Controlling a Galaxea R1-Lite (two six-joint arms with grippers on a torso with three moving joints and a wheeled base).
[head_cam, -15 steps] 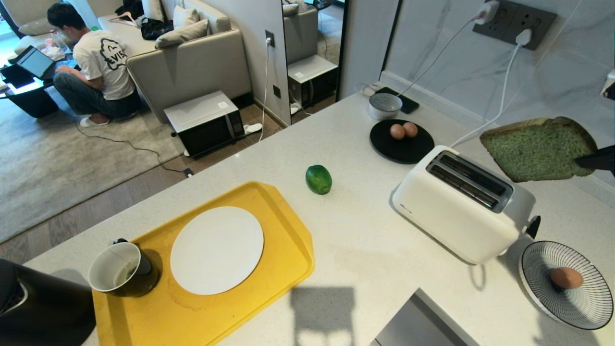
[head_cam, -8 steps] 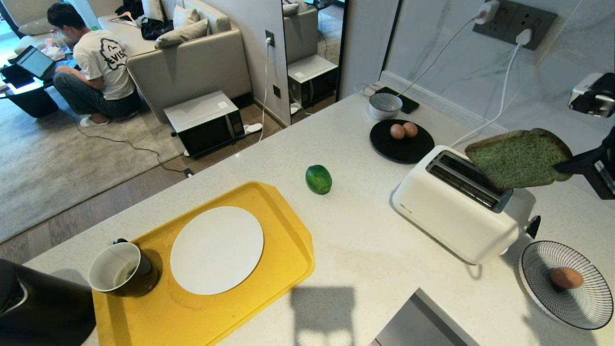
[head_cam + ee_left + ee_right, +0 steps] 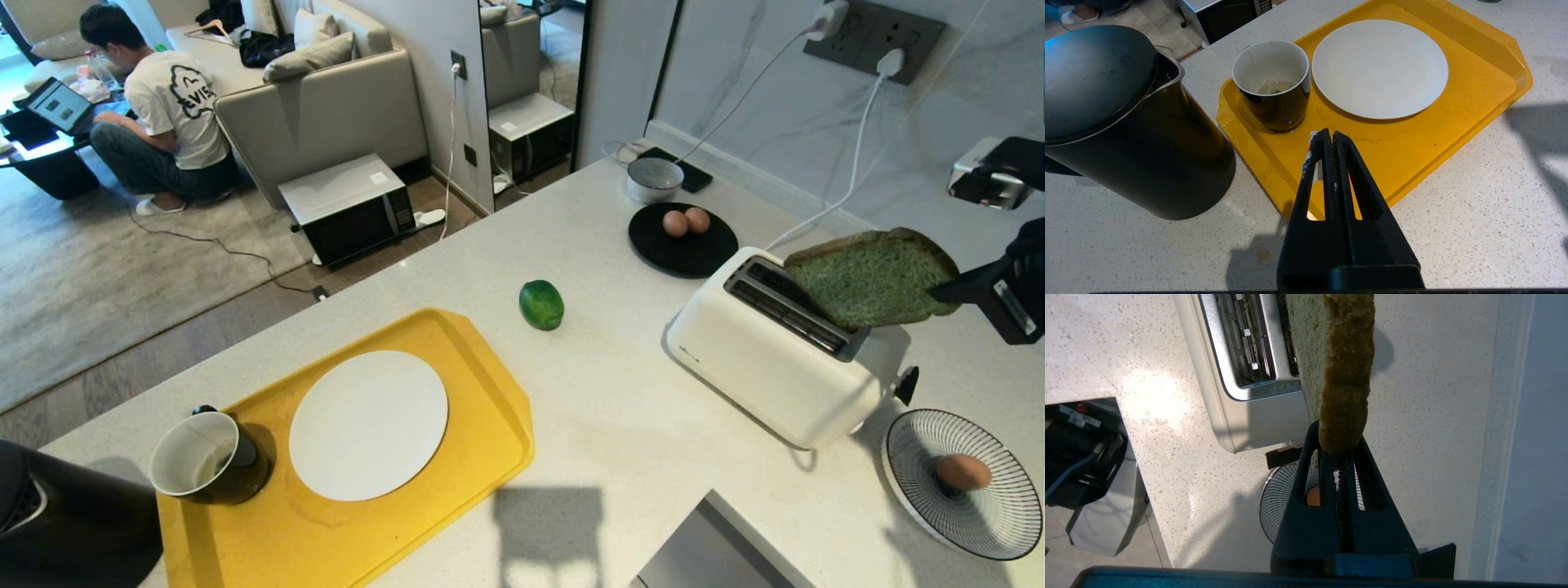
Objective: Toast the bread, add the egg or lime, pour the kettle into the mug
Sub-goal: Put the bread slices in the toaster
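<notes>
Over the last second the right gripper [image 3: 939, 291], clamped on the bread [image 3: 869, 278], had carried it down-left from the frame's right edge to the toaster [image 3: 775, 347] slots, so insertion looked imminent.

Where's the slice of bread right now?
In the head view the bread is at the right, held at its edge by the right gripper, hanging tilted over the white toaster with its lower corner at the slots.
</notes>
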